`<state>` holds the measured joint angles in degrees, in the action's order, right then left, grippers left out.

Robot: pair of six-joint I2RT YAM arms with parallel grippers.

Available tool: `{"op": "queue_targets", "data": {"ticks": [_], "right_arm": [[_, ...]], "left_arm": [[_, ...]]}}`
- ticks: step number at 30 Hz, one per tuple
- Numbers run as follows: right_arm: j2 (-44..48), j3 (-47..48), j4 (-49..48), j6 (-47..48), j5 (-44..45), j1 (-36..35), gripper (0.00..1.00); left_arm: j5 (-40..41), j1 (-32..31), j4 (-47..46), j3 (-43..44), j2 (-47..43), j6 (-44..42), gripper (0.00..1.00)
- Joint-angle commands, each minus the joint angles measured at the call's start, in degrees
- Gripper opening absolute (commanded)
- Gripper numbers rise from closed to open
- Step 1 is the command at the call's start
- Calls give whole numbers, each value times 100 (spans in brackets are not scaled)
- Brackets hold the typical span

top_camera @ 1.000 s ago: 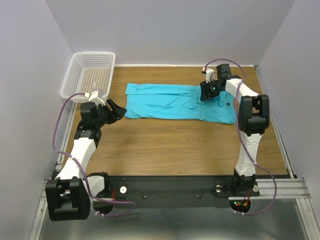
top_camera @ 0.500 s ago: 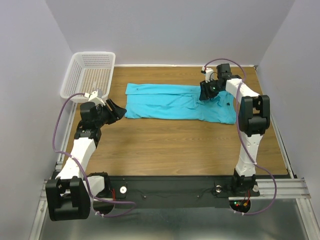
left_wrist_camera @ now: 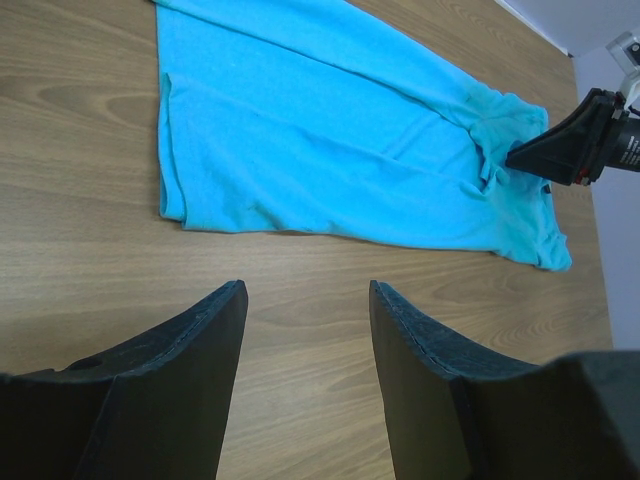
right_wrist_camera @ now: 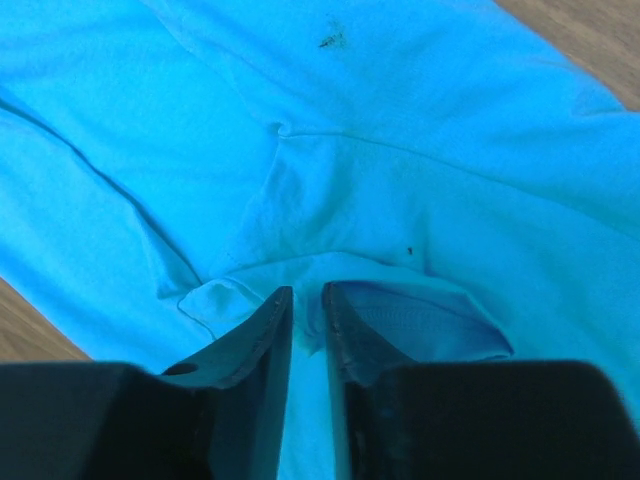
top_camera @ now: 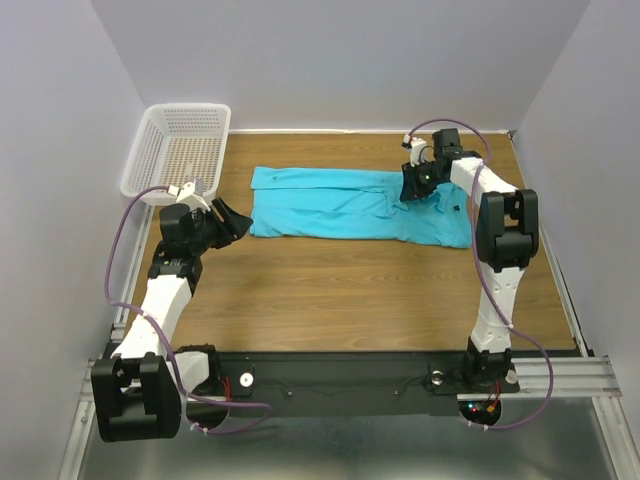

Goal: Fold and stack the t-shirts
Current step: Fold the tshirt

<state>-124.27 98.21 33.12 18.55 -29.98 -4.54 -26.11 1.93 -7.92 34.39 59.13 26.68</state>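
Right wrist view: the right gripper (right_wrist_camera: pixel 305 296) has its two black fingers (right_wrist_camera: pixel 250 345) drawn almost together, with only a thin slot between them. Its tips sit at a small raised fold of the t-shirt (right_wrist_camera: pixel 420 150). Turquoise cloth shows through the slot, but I cannot tell whether the fold is actually pinched. Around the tips the fabric is creased, with a seam running off to the left. Farther from the fingers a small dark mark (right_wrist_camera: pixel 333 38) shows on the cloth.

From the left wrist, the left gripper (left_wrist_camera: pixel 305 292) stands with its jaws wide apart and nothing between them. It hangs over bare wood of the table (left_wrist_camera: pixel 80 120), apart from the near hem of the shirt. In the same view the right claw's tip meets the bunched far end of the shirt.

From the top camera, the shirt lies flat as a long band across the far half of the table. It runs left to right, with its right end near the right edge and its left end short of the table's middle-left. The right arm reaches over that right end. The left claw hovers just off the shirt's near-left corner. A white mesh basket (top_camera: pixel 190 108) sits at the far left corner, well apart from the shirt.
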Motion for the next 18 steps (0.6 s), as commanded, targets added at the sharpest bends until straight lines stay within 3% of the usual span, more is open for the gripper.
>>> {"op": "queue_targets", "data": {"ticks": [1,7,13,17,18], "right_arm": [[-133,382,71,-70,9,-30,22],[-326,839,98,-438,-105,-30,1],[-739,1577,63,-1150,-219,-39,1],[-985,1929,54,-1424,-175,-39,11],[-994,1964,45,-1433,-71,-39,26]], "left_arm": [[-105,18,-192,-47,-156,-101,63],[-79,44,-139,6,-148,-110,63],[-61,53,-78,41,-156,-145,63],[-52,70,-43,59,-139,-171,63],[-44,70,-34,68,-130,-172,63]]}}
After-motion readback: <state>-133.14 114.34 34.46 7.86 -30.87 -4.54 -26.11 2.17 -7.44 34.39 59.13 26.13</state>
